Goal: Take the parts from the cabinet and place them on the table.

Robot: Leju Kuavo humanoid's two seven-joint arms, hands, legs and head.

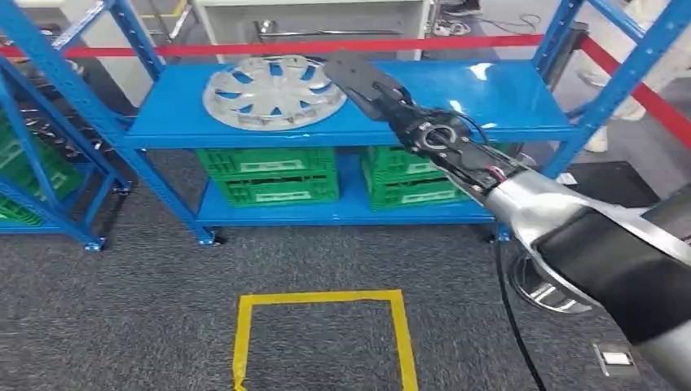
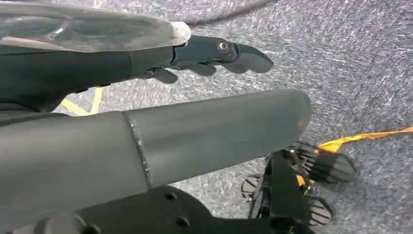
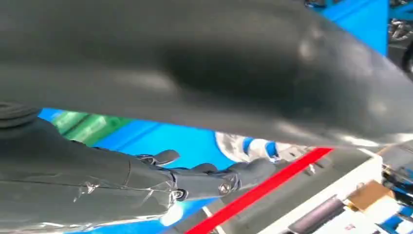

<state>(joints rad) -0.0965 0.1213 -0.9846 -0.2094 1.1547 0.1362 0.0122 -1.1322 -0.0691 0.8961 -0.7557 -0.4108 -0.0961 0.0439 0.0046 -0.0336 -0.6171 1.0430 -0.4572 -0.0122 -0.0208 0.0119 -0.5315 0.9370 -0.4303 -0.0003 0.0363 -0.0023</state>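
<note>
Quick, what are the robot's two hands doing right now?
Left hand: open, holding nothing, above the carpet.
Right hand: open, holding nothing, by the hubcap.

Industrial storage or test area: blue steel shelving rack (image 1: 342, 122) holding green plastic crates (image 1: 273, 175), grey carpet floor (image 1: 122, 309) marked with yellow tape square (image 1: 322, 330), red barrier tape (image 1: 269, 49).

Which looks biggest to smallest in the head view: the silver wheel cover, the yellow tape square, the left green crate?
1. Yellow tape square, though it lies nearer the camera.
2. Silver wheel cover and left green crate: look alike, not ranked.
</note>
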